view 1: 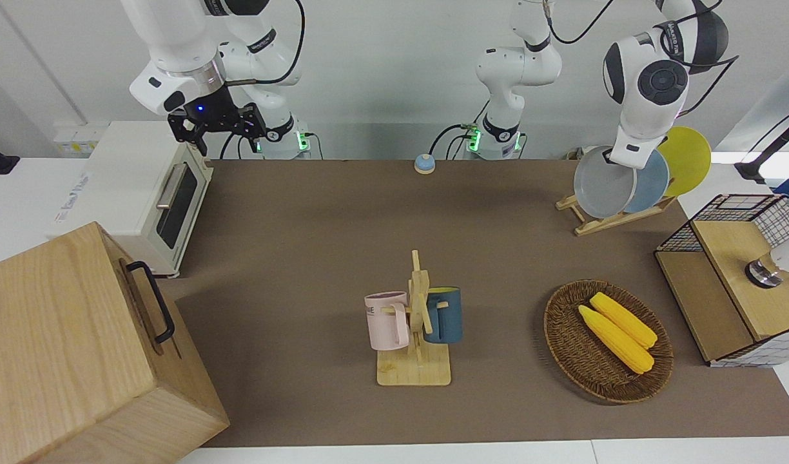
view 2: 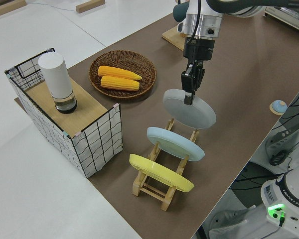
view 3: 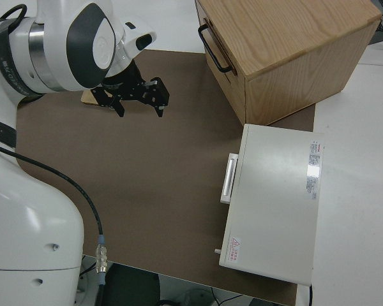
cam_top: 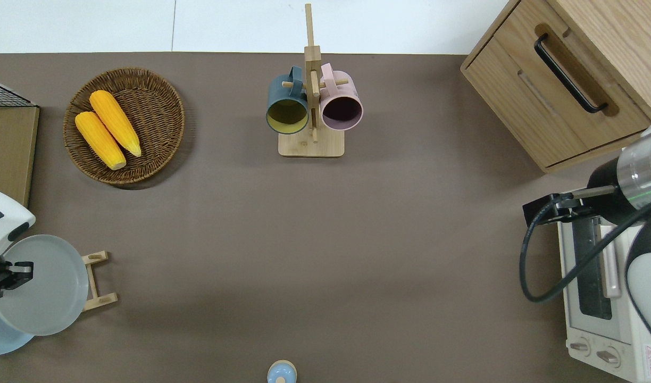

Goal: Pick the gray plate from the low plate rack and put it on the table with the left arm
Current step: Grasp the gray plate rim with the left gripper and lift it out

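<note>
My left gripper (view 1: 610, 156) is shut on the upper rim of the gray plate (view 1: 602, 183) and holds it tilted in the air, over the end of the low plate rack (view 1: 610, 220). In the left side view the gripper (view 2: 189, 95) pinches the plate (view 2: 192, 110) above the rack's (view 2: 162, 188) empty end pegs. In the overhead view the plate (cam_top: 41, 284) hangs over the rack (cam_top: 97, 279) at the left arm's end of the table (cam_top: 304, 239). My right gripper (view 1: 217, 125) is parked and open.
A light-blue plate (view 1: 653, 180) and a yellow plate (view 1: 688, 158) stay in the rack. A wicker basket (view 1: 565, 335) with corn, a mug stand (view 1: 415, 370), a wire crate (view 1: 723, 258), a toaster oven (view 1: 136, 187), a wooden cabinet (view 1: 78, 348) and a bell (view 1: 424, 164) stand on the table.
</note>
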Controlling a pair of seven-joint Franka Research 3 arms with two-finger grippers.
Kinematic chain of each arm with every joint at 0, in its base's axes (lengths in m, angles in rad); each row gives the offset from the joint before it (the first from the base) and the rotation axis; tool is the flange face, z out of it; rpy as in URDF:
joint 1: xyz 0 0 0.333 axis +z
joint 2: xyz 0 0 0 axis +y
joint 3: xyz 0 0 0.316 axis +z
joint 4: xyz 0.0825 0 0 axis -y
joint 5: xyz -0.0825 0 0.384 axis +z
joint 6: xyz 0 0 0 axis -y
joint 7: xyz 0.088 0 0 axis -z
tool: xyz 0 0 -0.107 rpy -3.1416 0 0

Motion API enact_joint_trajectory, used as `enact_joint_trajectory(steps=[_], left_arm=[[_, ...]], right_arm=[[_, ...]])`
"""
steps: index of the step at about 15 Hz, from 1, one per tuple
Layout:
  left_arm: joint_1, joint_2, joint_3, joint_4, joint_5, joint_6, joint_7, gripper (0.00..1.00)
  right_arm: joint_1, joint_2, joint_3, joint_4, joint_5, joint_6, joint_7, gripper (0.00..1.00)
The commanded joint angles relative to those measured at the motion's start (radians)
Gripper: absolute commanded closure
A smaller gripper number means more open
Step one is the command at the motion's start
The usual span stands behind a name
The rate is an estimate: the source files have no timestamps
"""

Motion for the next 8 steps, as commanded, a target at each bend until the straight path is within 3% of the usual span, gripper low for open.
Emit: enact_joint_trajectory(steps=[1, 3, 8], left_arm=[[-0.012, -0.01, -0.026, 0.04, 0.018, -0.064, 0.003, 1.0], [-0.012, -0.019, -0.032, 0.046, -0.017, -0.065, 0.004, 1.0], [-0.012, -0.021, -0.034, 0.048, -0.256, -0.04, -0.006, 1.0]], right_arm=[[-0.026, -0.002, 0.023, 0.01, -0.007, -0.014, 0.013, 0.017], [-0.026, -0.002, 0.023, 0.01, -0.007, -0.014, 0.013, 0.017], [-0.026, -0.002, 0.023, 0.01, -0.007, -0.014, 0.013, 0.017]])
